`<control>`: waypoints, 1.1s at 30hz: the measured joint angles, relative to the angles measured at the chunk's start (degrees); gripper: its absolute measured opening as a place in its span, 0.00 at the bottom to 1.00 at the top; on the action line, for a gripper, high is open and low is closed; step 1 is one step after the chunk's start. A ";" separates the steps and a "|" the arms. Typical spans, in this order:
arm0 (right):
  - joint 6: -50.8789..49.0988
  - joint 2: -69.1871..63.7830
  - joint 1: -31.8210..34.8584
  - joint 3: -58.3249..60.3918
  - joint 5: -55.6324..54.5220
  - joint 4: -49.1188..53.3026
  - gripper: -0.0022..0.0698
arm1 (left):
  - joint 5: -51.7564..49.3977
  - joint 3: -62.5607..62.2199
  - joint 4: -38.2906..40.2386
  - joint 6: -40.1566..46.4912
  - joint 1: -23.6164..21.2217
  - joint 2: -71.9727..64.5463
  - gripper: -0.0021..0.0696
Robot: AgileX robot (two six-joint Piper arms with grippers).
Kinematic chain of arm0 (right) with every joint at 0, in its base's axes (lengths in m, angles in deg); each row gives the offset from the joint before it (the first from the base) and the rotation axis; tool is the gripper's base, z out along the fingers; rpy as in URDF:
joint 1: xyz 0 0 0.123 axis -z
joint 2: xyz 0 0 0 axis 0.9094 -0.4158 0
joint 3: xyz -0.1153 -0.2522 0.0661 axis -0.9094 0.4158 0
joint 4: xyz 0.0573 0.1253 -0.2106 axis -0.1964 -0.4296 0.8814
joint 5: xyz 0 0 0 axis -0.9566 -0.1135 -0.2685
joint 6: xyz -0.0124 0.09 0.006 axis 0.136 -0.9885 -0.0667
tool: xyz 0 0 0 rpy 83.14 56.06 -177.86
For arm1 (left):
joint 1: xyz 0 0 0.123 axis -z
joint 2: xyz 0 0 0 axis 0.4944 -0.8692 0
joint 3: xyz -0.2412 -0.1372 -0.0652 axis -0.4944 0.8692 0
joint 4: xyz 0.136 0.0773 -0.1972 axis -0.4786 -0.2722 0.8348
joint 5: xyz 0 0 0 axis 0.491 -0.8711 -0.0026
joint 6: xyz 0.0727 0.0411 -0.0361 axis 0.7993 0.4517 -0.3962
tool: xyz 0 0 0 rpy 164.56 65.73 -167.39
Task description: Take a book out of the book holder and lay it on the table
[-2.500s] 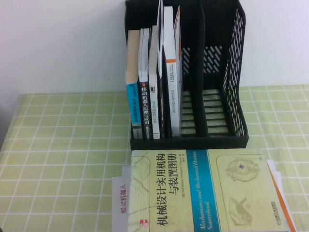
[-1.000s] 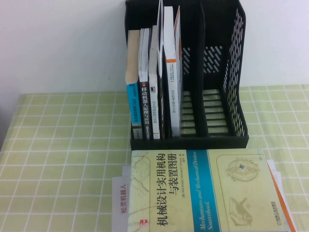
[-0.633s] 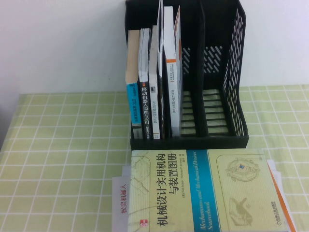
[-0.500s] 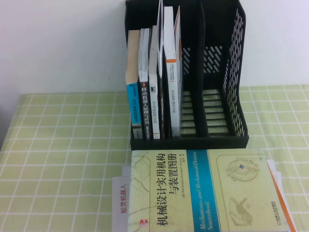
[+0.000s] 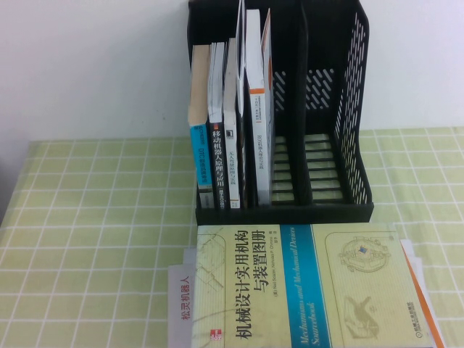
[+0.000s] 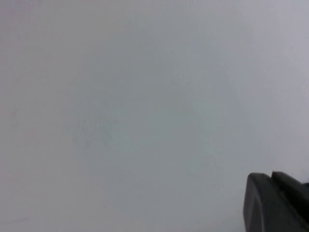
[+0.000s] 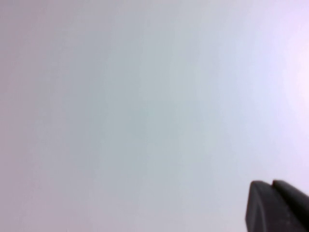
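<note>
White wall backs the scene, and below it the table (image 5: 94, 217) spreads its light green checked cloth toward the near edge. Against the far edge, about the middle, stands the book holder (image 5: 341, 130), black and slotted; its right compartment looks empty, while the left one is packed with upright volumes. Along the near edge, from the middle toward the right corner, a pale yellow and blue book (image 5: 304, 286) lies flat on a few loose sheets. In the holder's left compartment, at its right side, stands the book (image 5: 255, 109), white with an orange band on the spine, upright and untouched, with blue- and black-spined books (image 5: 214, 138) just beside it. Nothing has changed across the last few seconds: every item sits exactly as before and neither arm has entered the high view, so the task has apparently not begun. Each wrist camera faces blank wall with only a dark corner of the left gripper (image 6: 275, 203) and right gripper (image 7: 276, 205); whether either is apart or together I cannot tell.
</note>
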 joint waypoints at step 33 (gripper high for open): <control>1.90 -14.64 0.00 -30.18 53.07 21.49 0.03 | -35.40 -24.31 6.57 -8.43 0.00 -18.98 0.03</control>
